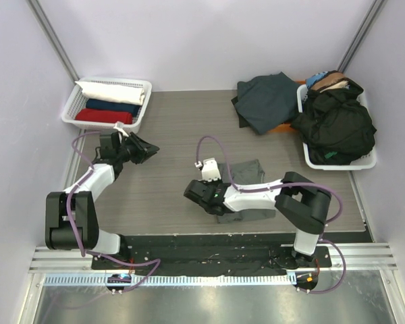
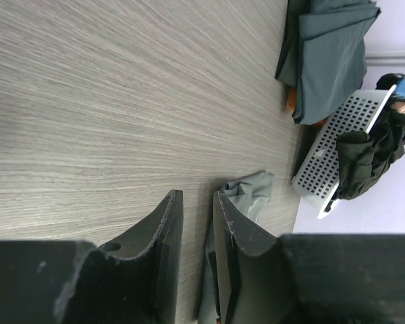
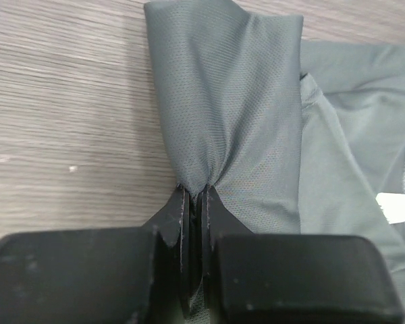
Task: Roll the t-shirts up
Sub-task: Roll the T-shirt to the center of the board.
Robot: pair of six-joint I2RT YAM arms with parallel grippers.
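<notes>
A grey-green t-shirt (image 1: 247, 173) (image 3: 256, 121) lies crumpled on the wooden table under my right arm. My right gripper (image 1: 200, 196) (image 3: 194, 192) is shut on a bunched fold of its left edge, low over the table. My left gripper (image 1: 147, 148) (image 2: 196, 202) hovers to the left of it, apart from the shirt, open a narrow gap with nothing between its fingers. In the left wrist view the grey-green t-shirt (image 2: 253, 192) shows beyond the fingertips. A dark teal t-shirt (image 1: 266, 101) (image 2: 331, 54) lies spread at the back right.
A white lattice basket (image 1: 71, 108) at the back left holds rolled white (image 1: 111, 90), navy (image 1: 113, 106) and red (image 1: 102, 116) shirts. A second basket (image 1: 372, 162) (image 2: 344, 138) at the right is heaped with black clothing (image 1: 337, 125). Walls close in on both sides.
</notes>
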